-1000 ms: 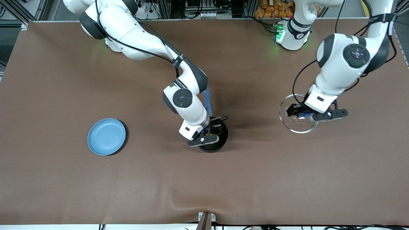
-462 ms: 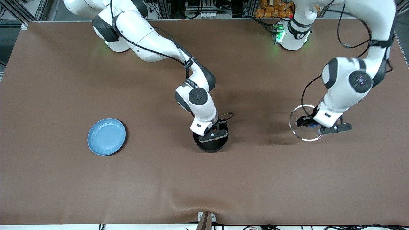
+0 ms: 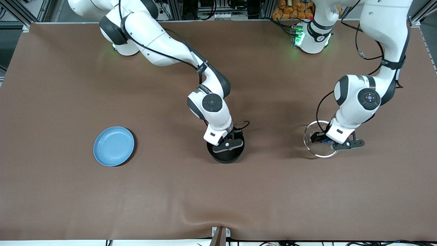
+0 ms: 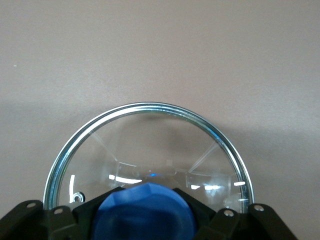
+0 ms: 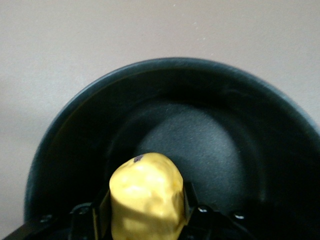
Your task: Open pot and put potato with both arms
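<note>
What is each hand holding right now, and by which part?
The left hand holds the lid by its blue knob. The right hand, over the pot, grips the potato by its sides.

The bench (image 3: 68,191) is covered by a brown cloth, rumpled at the lower centre. Aluminium framing (image 3: 20,12) and cabling are seen along the upper edge. Green indicator light (image 3: 299,37) is noted upper right.
</note>
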Controlling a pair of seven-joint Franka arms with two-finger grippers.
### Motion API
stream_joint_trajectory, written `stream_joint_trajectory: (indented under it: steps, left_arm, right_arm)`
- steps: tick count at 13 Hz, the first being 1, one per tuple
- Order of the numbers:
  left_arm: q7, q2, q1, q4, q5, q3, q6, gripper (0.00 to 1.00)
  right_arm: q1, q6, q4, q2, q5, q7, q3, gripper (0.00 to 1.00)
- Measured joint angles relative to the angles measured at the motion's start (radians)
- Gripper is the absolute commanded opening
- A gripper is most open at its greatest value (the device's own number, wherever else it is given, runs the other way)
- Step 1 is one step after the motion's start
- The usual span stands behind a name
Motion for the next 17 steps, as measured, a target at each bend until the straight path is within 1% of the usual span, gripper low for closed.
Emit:
stream_joint_trajectory:
  steps: [1,3,4,5,6,9,10,11,12,13,14,15,17]
  left_arm:
    - [0.000,0.018,0.000,0.001,0.000,0.000,0.022,0.39]
    - [0.000,0.048,0.000,0.005,0.000,0.000,0.062,0.45]
    - [0.000,0.060,0.000,0.007,0.000,0.000,0.076,0.47]
    - [0.000,0.071,0.000,0.010,0.000,0.000,0.088,0.58]
    - [0.000,0.079,0.000,0.012,0.000,0.000,0.098,0.68]
    - [0.000,0.091,0.000,0.014,0.000,0.000,0.111,0.73]
    - [0.000,0.093,0.000,0.015,0.000,-0.001,0.116,0.81]
    - [0.000,0.093,0.000,0.016,0.000,-0.001,0.117,0.81]
    - [0.000,0.093,0.000,0.016,0.000,-0.001,0.118,0.87]
    - [0.000,0.093,0.000,0.018,0.000,-0.001,0.120,0.99]
    - [0.000,0.093,0.000,0.022,0.000,-0.001,0.122,1.00]
    - [0.000,0.092,0.000,0.026,0.000,-0.001,0.126,1.00]
    - [0.000,0.076,0.000,0.038,0.000,-0.001,0.127,1.00]
  right_arm:
    - [-0.004,0.000,0.004,0.000,0.000,-0.001,-0.004,1.00]
    - [-0.015,-0.012,0.024,-0.004,0.000,-0.002,-0.009,1.00]
    - [-0.023,-0.039,0.038,-0.013,0.000,-0.002,-0.009,1.00]
    - [-0.033,-0.081,0.050,-0.033,0.000,-0.005,-0.009,1.00]
    - [-0.044,-0.131,0.059,-0.063,0.000,-0.013,-0.010,1.00]
    - [-0.076,-0.321,0.067,-0.191,0.000,-0.024,-0.010,1.00]
    - [-0.093,-0.392,0.068,-0.235,0.000,-0.024,-0.012,1.00]
    - [-0.119,-0.459,0.068,-0.276,0.000,-0.024,-0.015,1.00]
    - [-0.154,-0.521,0.067,-0.314,0.000,-0.024,-0.016,1.00]
    - [-0.192,-0.574,0.063,-0.350,0.000,-0.027,-0.016,1.00]
    - [-0.232,-0.614,0.045,-0.393,0.000,-0.031,-0.017,1.00]
    - [-0.270,-0.634,0.005,-0.446,0.000,-0.042,-0.016,1.00]
    - [-0.332,-0.645,-0.114,-0.566,0.000,-0.106,-0.016,1.00]
